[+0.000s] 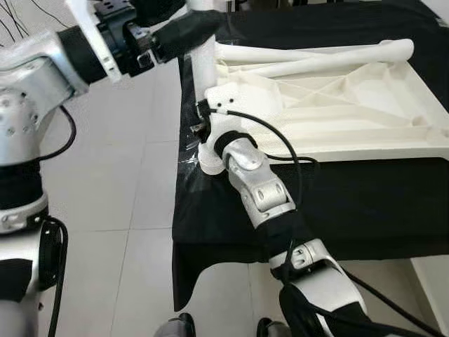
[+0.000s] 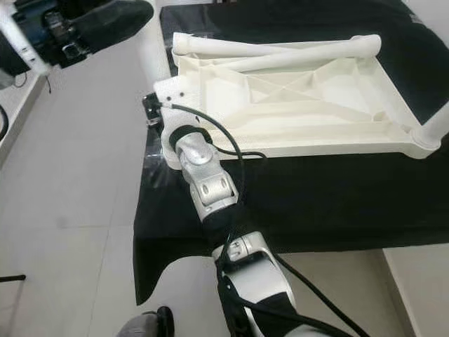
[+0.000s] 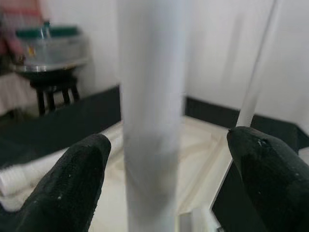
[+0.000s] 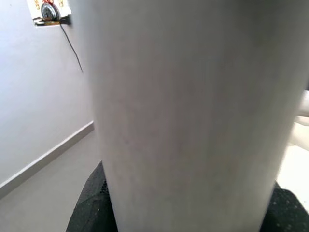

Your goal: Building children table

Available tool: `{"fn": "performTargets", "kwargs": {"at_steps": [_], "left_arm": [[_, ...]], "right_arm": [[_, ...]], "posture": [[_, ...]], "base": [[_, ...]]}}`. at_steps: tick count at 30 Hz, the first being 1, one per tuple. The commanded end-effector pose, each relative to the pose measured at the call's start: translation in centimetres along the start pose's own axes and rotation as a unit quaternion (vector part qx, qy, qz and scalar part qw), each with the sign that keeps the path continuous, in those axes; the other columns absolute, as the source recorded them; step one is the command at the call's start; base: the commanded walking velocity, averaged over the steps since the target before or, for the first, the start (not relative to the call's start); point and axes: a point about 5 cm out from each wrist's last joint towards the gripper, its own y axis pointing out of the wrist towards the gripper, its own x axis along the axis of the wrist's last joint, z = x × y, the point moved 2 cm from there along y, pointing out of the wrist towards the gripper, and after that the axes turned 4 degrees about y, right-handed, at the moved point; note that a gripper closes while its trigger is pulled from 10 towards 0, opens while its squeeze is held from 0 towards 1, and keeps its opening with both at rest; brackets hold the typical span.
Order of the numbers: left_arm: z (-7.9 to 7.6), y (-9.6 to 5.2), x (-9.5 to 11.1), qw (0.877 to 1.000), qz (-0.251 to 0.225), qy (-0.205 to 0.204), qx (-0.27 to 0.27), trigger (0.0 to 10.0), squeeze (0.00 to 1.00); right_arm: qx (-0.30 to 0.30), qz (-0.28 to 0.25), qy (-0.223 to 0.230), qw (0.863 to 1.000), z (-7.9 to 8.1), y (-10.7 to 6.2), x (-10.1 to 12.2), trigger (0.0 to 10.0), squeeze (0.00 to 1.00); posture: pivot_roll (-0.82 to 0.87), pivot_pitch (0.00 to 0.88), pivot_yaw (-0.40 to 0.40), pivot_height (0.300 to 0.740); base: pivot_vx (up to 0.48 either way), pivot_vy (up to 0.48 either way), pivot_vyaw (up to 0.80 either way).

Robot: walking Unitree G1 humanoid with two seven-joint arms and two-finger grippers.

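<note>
Table leg (image 3: pixel 152 121), top cut off

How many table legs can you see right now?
4. One leg stands at the tabletop's near-left corner, left gripper around it, right gripper at its base. Another stands at the near-right corner. Two lie loose along the far edge.
</note>
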Motion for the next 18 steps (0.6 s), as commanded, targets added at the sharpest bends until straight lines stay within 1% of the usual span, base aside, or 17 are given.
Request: {"fn": "performTargets", "kwargs": {"at_steps": [1, 2, 6, 9, 13, 14, 16, 17, 18], "left_arm": [[0.3, 0.4, 0.3, 1.0, 0.001, 0.017, 0.009, 10.0, 0.0], [0.8, 0.7, 0.2, 1.0, 0.006, 0.021, 0.014, 10.0, 0.0], [1.2, 1.1, 0.2, 1.0, 0.012, 0.023, 0.011, 10.0, 0.0], [1.0, 1.4, 0.1, 1.0, 0.015, 0.02, -0.002, 10.0, 0.0], [0.6, 1.7, -0.3, 0.999, 0.024, 0.025, -0.016, 10.0, 0.0], [0.6, 1.7, -0.2, 0.999, 0.022, 0.03, -0.016, 3.9, 0.0], [0.6, 1.8, -0.2, 0.999, 0.019, 0.032, -0.015, 3.9, 0.0], [0.6, 1.9, 0.1, 0.999, 0.014, 0.043, -0.019, 0.0, 0.0], [0.6, 1.9, 0.1, 0.999, 0.014, 0.043, -0.019, 0.0, 0.0]], "right_arm": [[0.005, 0.162, 0.055, 0.985, 1.2, -1.8, -8.2, 10.0, 0.0], [0.004, 0.161, 0.055, 0.985, 1.2, -1.8, -8.1, 10.0, 0.0], [0.003, 0.16, 0.055, 0.986, 1.1, -1.8, -8.0, 10.0, 0.0], [0.001, 0.159, 0.055, 0.986, 1.0, -1.8, -8.0, 10.0, 0.0], [-0.002, 0.159, 0.055, 0.986, 0.8, -1.9, -8.0, 10.0, 0.0], [-0.002, 0.159, 0.055, 0.986, 0.8, -1.9, -8.0, 10.0, 0.0], [-0.002, 0.159, 0.055, 0.986, 0.8, -1.9, -8.0, 10.0, 0.0], [-0.003, 0.157, 0.055, 0.986, 0.7, -1.8, -7.9, 10.0, 0.0], [-0.003, 0.157, 0.055, 0.986, 0.7, -1.8, -7.9, 10.0, 0.0]], "posture": [[0.08, 0.268, 0.045, 0.74], [0.08, 0.269, 0.046, 0.74], [0.07, 0.267, 0.047, 0.74], [0.07, 0.268, 0.05, 0.74], [0.06, 0.272, 0.047, 0.74], [0.06, 0.274, 0.047, 0.74], [0.06, 0.276, 0.048, 0.74], [0.05, 0.277, 0.047, 0.74], [0.05, 0.277, 0.047, 0.74]], "base": [[0.0, 0.0, 0.0], [0.0, 0.0, 0.0], [0.0, 0.0, 0.0], [0.0, 0.0, 0.0], [0.0, 0.0, 0.0], [0.0, 0.0, 0.0], [0.0, 0.0, 0.0], [0.0, 0.0, 0.0], [0.0, 0.0, 0.0]]}}
